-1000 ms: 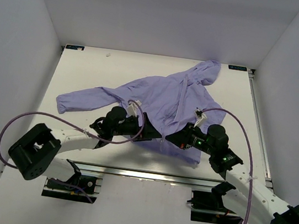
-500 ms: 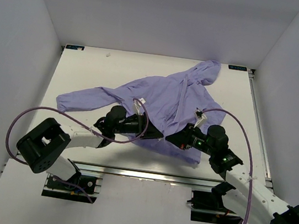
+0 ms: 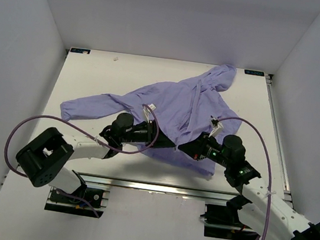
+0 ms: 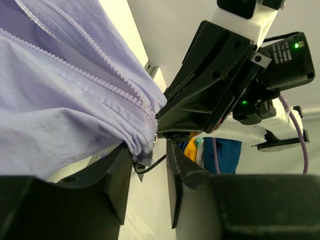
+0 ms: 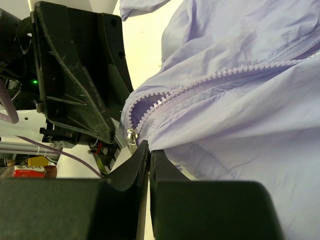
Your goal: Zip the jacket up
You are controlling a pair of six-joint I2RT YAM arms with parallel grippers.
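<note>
The lavender jacket (image 3: 174, 104) lies spread on the table, hood at the far right, its front zipper (image 5: 210, 80) open. Both grippers meet at the bottom hem near the table's front. My right gripper (image 5: 149, 146) is shut on the hem edge just beside the metal zipper slider (image 5: 131, 135). My left gripper (image 4: 147, 147) faces it with jaws half closed around the other hem corner (image 4: 142, 142). The fabric touches the left finger, and a narrow gap shows beside the other finger. In the top view the left gripper (image 3: 165, 145) and right gripper (image 3: 178, 148) are nearly tip to tip.
A sleeve (image 3: 84, 106) stretches toward the table's left. The white table (image 3: 95, 75) has grey walls on three sides. Purple cables (image 3: 27, 128) loop over both arms. The front rail (image 3: 151, 184) lies just below the hem.
The left gripper's jaws have narrowed from wide open to about half around the hem corner, and its arm edged toward the right gripper. The right gripper stayed shut in place.
</note>
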